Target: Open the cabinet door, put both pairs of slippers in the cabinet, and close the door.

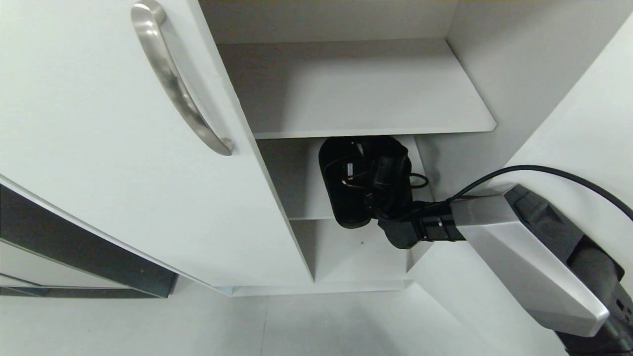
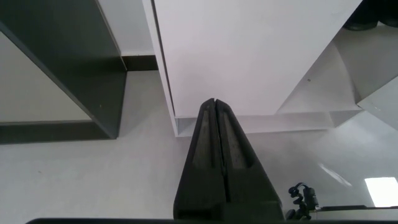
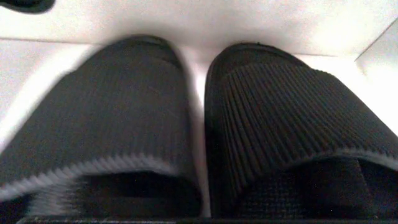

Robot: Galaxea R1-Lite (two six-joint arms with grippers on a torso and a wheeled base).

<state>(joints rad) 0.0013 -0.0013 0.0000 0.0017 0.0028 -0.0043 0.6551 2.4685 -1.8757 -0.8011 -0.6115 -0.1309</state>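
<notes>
**Right arm inside the cabinet with a pair of slippers**

The cabinet door [image 1: 99, 148] stands open on the left, its handle [image 1: 173, 84] facing me. My right gripper [image 1: 388, 185] is reaching in from the right, at the middle shelf [image 1: 292, 188], under the bare upper shelf [image 1: 356, 89]. The black slippers [image 1: 343, 190] are right at it, black on black, so I cannot tell whether it is clamped on them or loose.

In the right wrist view the pair lies side by side, one slipper [image 3: 106, 124] touching the other [image 3: 292, 118]. They sit dead ahead, strap openings toward me, long axis running near to far into the cabinet. The near ends look level with, or slightly over, the shelf's front edge. I judge the next move runs straight along that axis.

My left gripper [image 2: 214, 155] is pressed shut on nothing, low over the floor outside the cabinet. The right arm is far nearer.
</notes>
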